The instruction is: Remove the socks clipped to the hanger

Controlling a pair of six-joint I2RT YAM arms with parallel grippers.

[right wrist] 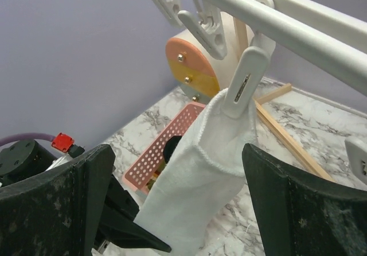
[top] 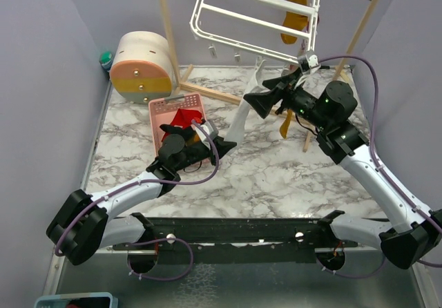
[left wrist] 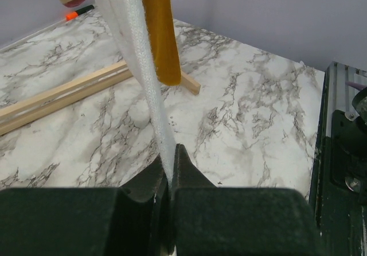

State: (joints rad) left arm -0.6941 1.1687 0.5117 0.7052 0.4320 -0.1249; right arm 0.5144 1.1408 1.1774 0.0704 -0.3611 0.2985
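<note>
Pinching the low end of the white sock point(top: 240, 118) with the left gripper point(left wrist: 171, 170) — squeezed tight on the cloth, well above the marble table point(top: 276, 177). Pulled up in a slant from there to a clip point(right wrist: 243, 84) on the white hanger point(right wrist: 298, 20), top edge clamped in it. Spread wide at the right gripper point(right wrist: 178, 152) — one finger on each side of the sock's top, just under the clip, with gaps showing. Hanging just beside the white one, a yellow sock point(left wrist: 157, 32). Lying in the pink basket point(top: 160, 108), a red sock point(top: 183, 118).
</note>
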